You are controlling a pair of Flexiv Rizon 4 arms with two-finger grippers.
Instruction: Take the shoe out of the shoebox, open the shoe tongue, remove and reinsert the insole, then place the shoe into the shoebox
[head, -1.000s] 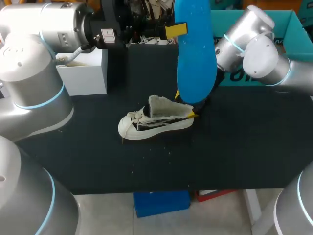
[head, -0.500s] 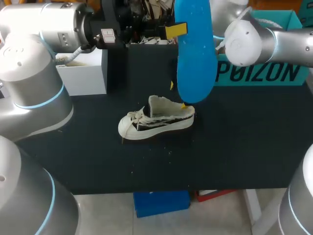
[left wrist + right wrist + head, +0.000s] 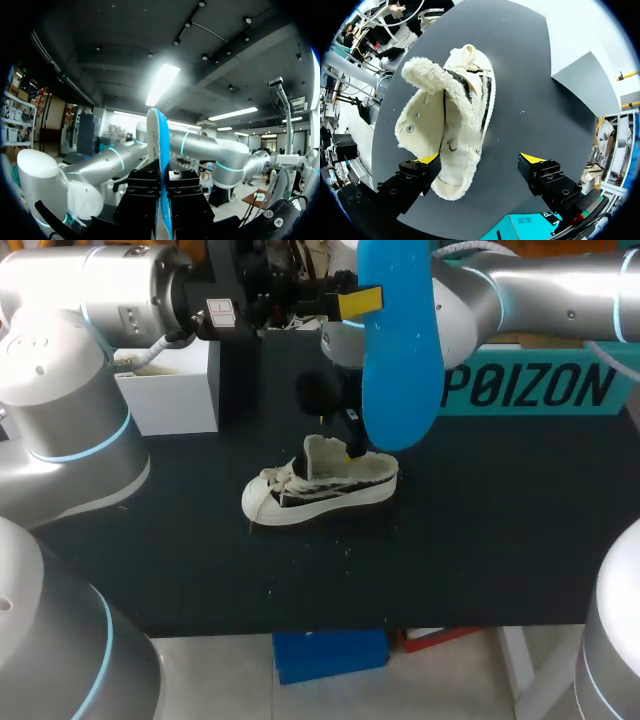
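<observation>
Status: the shoe (image 3: 320, 488) is out of the shoebox (image 3: 540, 390) and sits on the tabletop (image 3: 500, 540), toe toward my left side. The shoebox is at the back right, apart from the shoe.

The tongue (image 3: 427, 80) stands upright behind the laces, and the mouth gapes wide. In the right wrist view the bare inner floor shows, so I judge the insole removal done.

The insole (image 3: 400, 350) is aloft, blue and held on end above and behind the shoe, clear of it. The left end effector (image 3: 161, 182) pinches it. In the left wrist view the insole shows edge-on, with both fingers pressed to its two faces.

The right end effector (image 3: 480, 162) hangs just above the heel end of the shoe, fingers spread wide and gripping nothing. The heel lies in the gap, close against one yellow-tipped finger and well short of the other. I cannot tell whether that near finger actually touches the heel.

Done, as I judge it:
- shoe out of the shoebox
- tongue opened
- insole removed

Left to do:
- reinsert the insole
- return the shoe to the shoebox

Next step, my guess: the right arm steadies the heel or holds the mouth open while the left arm brings the insole down into it. The insole is long and held near one end, so the free end may flex or catch on the fleecy collar.
</observation>
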